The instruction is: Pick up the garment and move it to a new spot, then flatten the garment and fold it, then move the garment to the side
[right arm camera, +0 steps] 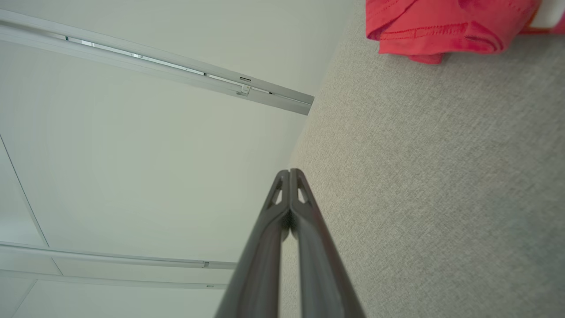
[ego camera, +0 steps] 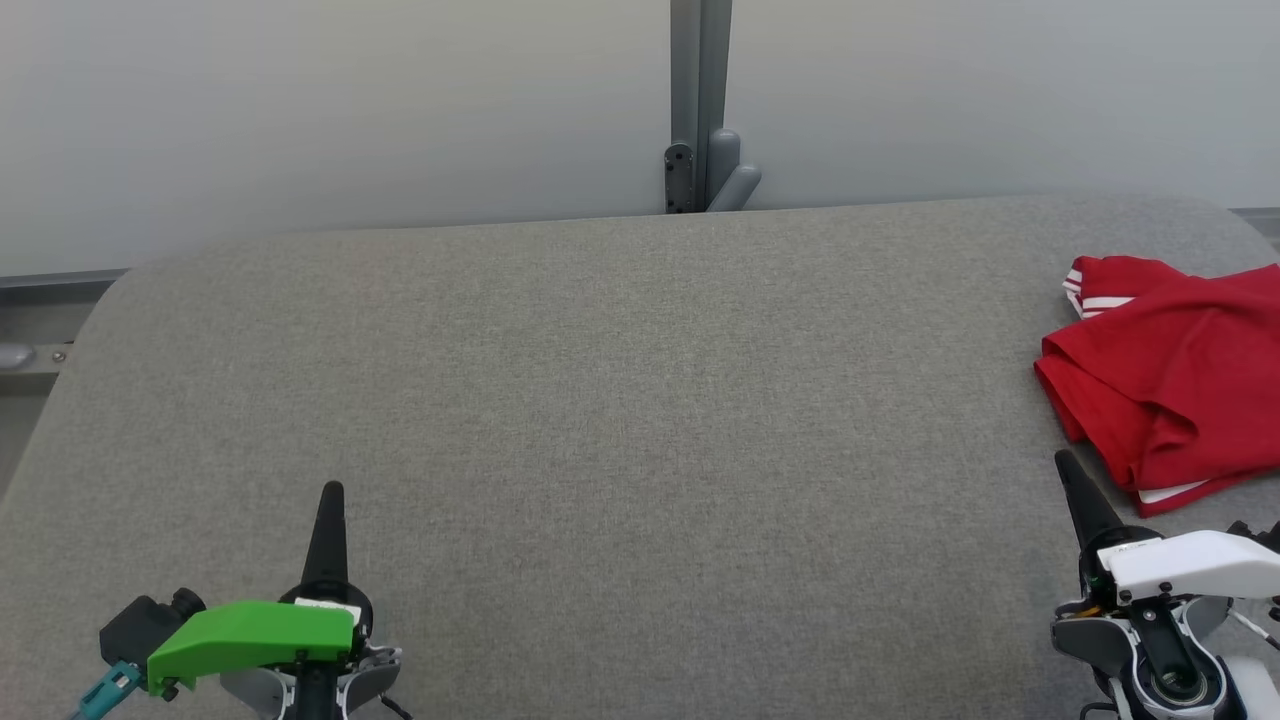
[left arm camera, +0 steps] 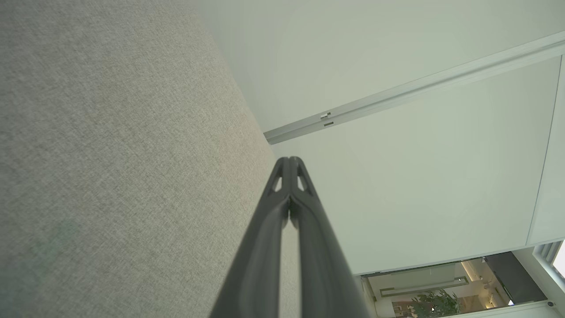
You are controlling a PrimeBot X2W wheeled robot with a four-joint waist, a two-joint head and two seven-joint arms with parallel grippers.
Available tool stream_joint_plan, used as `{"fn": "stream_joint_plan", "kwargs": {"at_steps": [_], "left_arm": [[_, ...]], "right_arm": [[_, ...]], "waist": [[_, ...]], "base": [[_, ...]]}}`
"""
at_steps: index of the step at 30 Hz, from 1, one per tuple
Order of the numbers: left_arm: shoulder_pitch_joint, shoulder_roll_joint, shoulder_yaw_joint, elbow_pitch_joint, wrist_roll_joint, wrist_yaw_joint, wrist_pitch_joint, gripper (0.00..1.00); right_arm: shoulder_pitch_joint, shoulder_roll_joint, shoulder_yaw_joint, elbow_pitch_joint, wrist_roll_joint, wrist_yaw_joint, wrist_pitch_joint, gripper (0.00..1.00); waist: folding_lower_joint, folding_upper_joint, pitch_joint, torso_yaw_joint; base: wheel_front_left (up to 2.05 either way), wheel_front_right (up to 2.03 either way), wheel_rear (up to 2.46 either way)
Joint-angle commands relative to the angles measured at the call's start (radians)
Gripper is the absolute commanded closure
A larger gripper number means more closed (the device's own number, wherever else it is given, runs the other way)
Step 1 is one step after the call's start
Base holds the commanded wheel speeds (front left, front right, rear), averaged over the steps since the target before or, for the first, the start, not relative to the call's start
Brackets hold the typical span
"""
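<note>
The red garment (ego camera: 1175, 375) lies at the far right edge of the grey worktop (ego camera: 600, 420), partly cut off by the head view's border. I see it as a compact bundle of several layers, with white-striped trim showing at its far corner and a white strip along its near edge. It is not spread flat, and its folds look loose rather than crisp, with one rounded lip of cloth showing in the right wrist view (right arm camera: 441, 26).

From where it sits, I judge 1 of 2 things: either the whole job is finished and this is the garment parked to the side, or nothing has begun and this is the starting heap. The pictures alone do not settle it. The layered, roughly rectangular shape leans me towards a fold already made, but I would not swear to it.

My right hand (ego camera: 1063, 460) rests just beside the garment's near corner, apart from the cloth, its 2 fingers pressed together on nothing. My left hand (ego camera: 331, 490) sits well apart at the lower left over bare worktop, also clenched and empty.

If the work is still ahead, every step remains: lift, relocate, flatten, fold, set aside.
</note>
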Motion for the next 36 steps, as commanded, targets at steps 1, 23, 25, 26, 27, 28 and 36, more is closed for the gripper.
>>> {"fn": "stream_joint_plan", "kwargs": {"at_steps": [1,23,25,26,27,28,36], "left_arm": [[-0.028,0.002,0.008,-0.002,-0.026,-0.009,0.004,1.0],[-0.069,0.0,0.029,0.02,-0.193,-0.024,0.034,1.0],[-0.072,0.0,0.031,0.022,-0.208,-0.026,0.037,1.0],[-0.074,0.0,0.032,0.023,-0.216,-0.025,0.038,1.0],[-0.075,0.0,0.033,0.024,-0.224,-0.026,0.04,1.0],[-0.077,0.0,0.034,0.025,-0.232,-0.027,0.041,1.0],[-0.09,-0.001,0.042,0.033,-0.287,-0.032,0.052,1.0]], "right_arm": [[-0.023,-0.003,-0.009,0.0,0.028,0.0,0.011,1.0],[-0.069,0.003,-0.054,0.035,0.188,0.0,0.075,1.0],[-0.072,0.003,-0.058,0.039,0.203,0.0,0.081,1.0],[-0.073,0.003,-0.06,0.04,0.21,0.0,0.083,1.0],[-0.074,0.004,-0.062,0.041,0.217,0.0,0.086,1.0],[-0.076,0.004,-0.064,0.043,0.225,0.0,0.09,1.0],[-0.092,0.006,-0.079,0.054,0.277,0.0,0.111,1.0]], "waist": [[0.0,0.0,0.002,-0.001],[0.0,0.0,0.019,-0.008],[0.0,0.0,0.021,-0.008],[0.0,0.0,0.022,-0.009],[0.0,0.0,0.023,-0.009],[0.0,0.0,0.023,-0.009],[0.0,0.0,0.03,-0.012]], "base": [[0.0,0.0,0.0],[0.0,0.0,0.0],[0.0,0.0,0.0],[0.0,0.0,0.0],[0.0,0.0,0.0],[0.0,0.0,0.0],[0.0,0.0,0.0]]}}
